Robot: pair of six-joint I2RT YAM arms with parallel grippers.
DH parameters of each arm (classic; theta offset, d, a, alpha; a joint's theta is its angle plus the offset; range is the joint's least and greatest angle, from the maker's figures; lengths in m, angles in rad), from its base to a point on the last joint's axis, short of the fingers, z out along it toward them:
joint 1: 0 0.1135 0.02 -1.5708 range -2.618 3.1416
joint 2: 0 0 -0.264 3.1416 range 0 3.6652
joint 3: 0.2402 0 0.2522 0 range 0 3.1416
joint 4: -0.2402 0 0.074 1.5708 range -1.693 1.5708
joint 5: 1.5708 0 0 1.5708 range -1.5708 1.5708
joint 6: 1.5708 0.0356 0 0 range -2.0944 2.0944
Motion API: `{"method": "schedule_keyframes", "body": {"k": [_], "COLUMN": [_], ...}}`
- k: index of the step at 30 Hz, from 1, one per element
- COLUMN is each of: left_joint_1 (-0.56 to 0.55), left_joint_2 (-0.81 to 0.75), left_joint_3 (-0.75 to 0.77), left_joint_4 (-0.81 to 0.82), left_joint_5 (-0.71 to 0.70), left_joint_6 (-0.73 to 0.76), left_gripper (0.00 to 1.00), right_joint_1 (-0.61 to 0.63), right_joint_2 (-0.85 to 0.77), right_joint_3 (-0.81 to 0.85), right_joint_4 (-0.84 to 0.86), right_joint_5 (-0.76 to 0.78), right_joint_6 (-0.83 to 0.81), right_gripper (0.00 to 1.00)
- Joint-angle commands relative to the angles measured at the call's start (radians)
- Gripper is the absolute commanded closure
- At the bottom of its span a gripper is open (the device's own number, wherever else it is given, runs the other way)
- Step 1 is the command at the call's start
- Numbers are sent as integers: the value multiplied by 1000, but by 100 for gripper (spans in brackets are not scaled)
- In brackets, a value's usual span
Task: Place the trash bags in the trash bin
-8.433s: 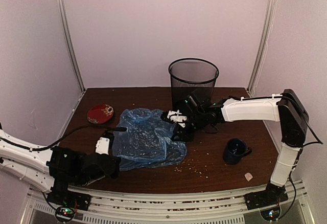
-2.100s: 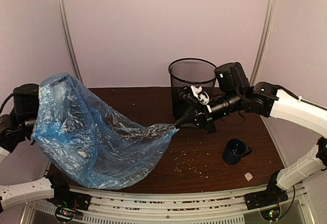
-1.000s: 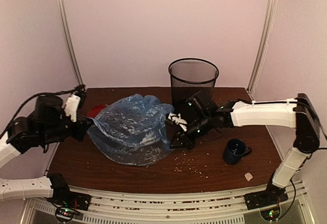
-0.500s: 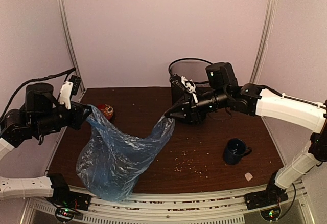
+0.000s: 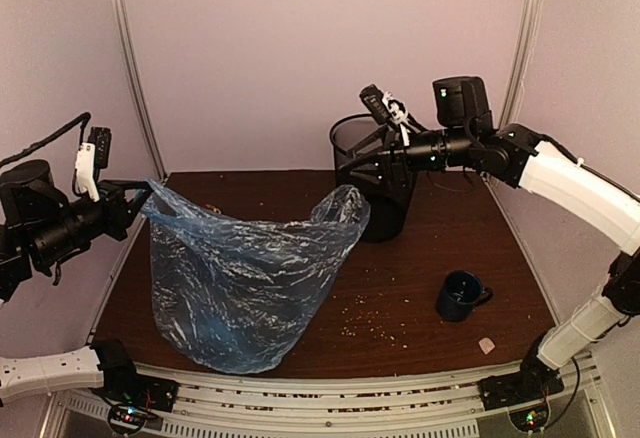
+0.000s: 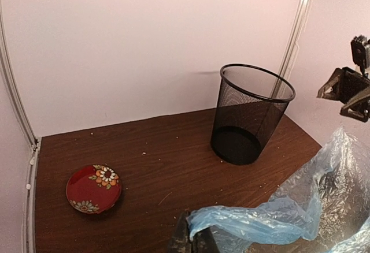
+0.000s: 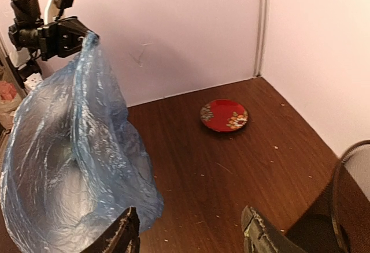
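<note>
The light-blue trash bag [image 5: 245, 283] hangs spread wide from my left gripper [image 5: 143, 196], its bottom near the table's front edge. In the left wrist view my left gripper [image 6: 193, 238] is shut on a fold of the bag [image 6: 260, 221]. My right gripper [image 5: 352, 163] is raised in front of the black mesh trash bin [image 5: 385, 208]; its jaws are wide open and empty. The bag's free right corner stands just below it. In the right wrist view my right gripper [image 7: 191, 230] is open, with the bag [image 7: 75, 155] beside its left finger and the bin's rim [image 7: 337, 195] at the right.
A red flowered plate [image 6: 93, 188] lies at the table's far left and also shows in the right wrist view [image 7: 225, 115]. A dark blue mug [image 5: 462, 295] stands at the front right, with a small pale scrap [image 5: 487, 345] near it. Crumbs are scattered on the brown table [image 5: 430, 258].
My right gripper has let go of the bag's corner, opened and risen toward the bin's rim. My left gripper has lifted its corner higher, so the bag hangs wider.
</note>
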Motion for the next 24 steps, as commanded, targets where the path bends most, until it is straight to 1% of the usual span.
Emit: {"method": "schedule_keyframes", "body": {"k": [1,3,5,7,9,12,18,24], "left_joint_1": [-2,-2,-3,-2,-2,-2,-2,-2], "left_joint_2": [-9,-31,-49,-66,-83,-107,-181,-267], "left_joint_3": [-12,-66,-113,-152,-179,-215,-278,-327], "left_joint_4": [111,164,215,254,278,291,301,302], "left_joint_5": [26,86,140,178,189,172,150,129], "left_joint_6": [83,109,133,161,182,211,245,241], "left_gripper": [100,100,100,100,100,100,100,100], "right_joint_1": [-93,-106,-107,-112,-117,-117,-116,-114], "right_joint_2": [-45,-66,-69,-40,20,98,202,294], "right_joint_3": [25,18,18,48,108,169,240,328], "right_joint_4": [-59,-63,-76,-113,-195,-283,-327,-415], "right_joint_5": [9,76,172,263,305,350,428,432], "right_joint_6": [-12,-46,-89,-109,-150,-194,-210,-225], "right_gripper": [36,33,33,36,40,45,48,53]}}
